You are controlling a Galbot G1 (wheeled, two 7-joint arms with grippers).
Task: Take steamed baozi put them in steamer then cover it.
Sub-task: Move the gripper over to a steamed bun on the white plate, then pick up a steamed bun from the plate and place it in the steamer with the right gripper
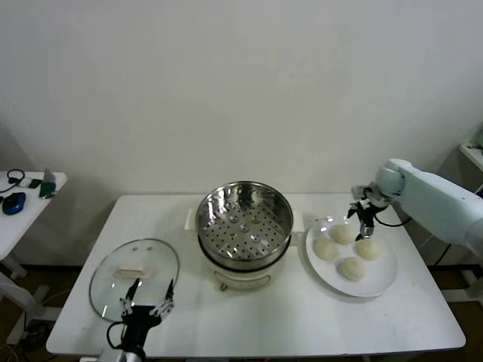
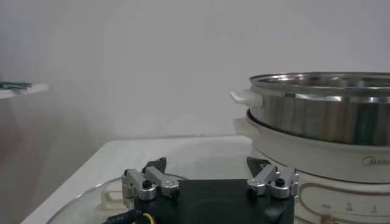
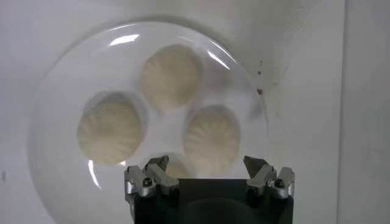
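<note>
Right gripper [image 1: 365, 219], jaws apart: lower it squarely astride 1 of 4 cream-white round dough baozi [image 1: 342, 234]; close gently. Left gripper [image 1: 147, 308], jaws apart, idle.

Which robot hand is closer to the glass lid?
The left one. The left gripper hovers open at the near edge of the glass lid, which lies left of the steamer. The right gripper is open, far across the table above the baozi plate.

The steamer [image 1: 244, 223] stands uncovered, bare table [image 1: 287, 317] around it.
</note>
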